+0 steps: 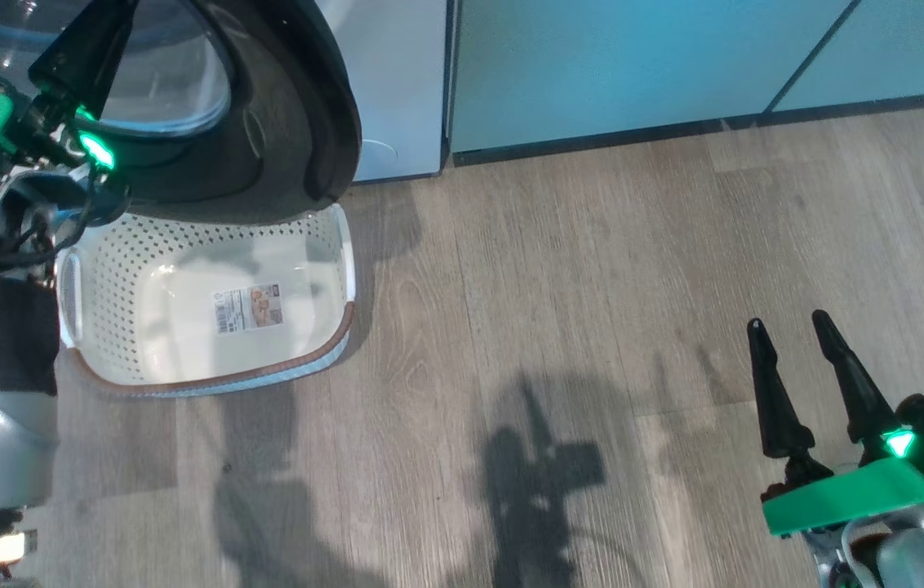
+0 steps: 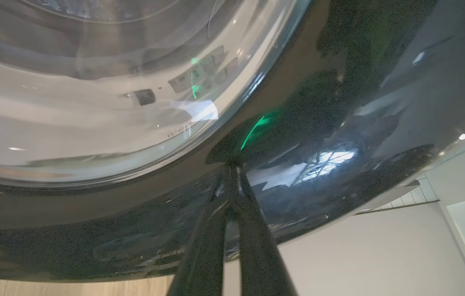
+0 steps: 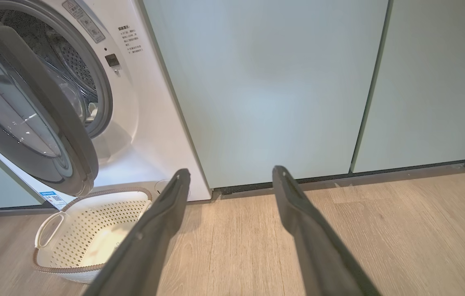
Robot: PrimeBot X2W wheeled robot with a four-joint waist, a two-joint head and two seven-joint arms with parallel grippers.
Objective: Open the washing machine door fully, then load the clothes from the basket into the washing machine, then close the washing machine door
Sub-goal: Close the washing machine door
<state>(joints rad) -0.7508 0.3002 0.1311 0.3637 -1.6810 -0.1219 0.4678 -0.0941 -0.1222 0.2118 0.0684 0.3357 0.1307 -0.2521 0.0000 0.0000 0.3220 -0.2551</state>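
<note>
Glossy black rim of the washing machine door [image 1: 299,122] takes the left gripper [image 2: 232,168], tips clenched: looks like a push to shut it. Below, the basket [image 1: 209,382] sits on the floor [image 1: 593,286], base bare; right gripper [image 1: 788,320] splayed, idle.

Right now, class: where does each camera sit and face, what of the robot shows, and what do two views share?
Head view: high, facing down at the basket and washing machine door; left claw and right claw show.
Left wrist view: along the shut left claw, tips at the door's black rim.
Right wrist view: low, along the open right claw, toward the washing machine and cabinets.
Shared: basket and door, in head and right wrist views.
</note>
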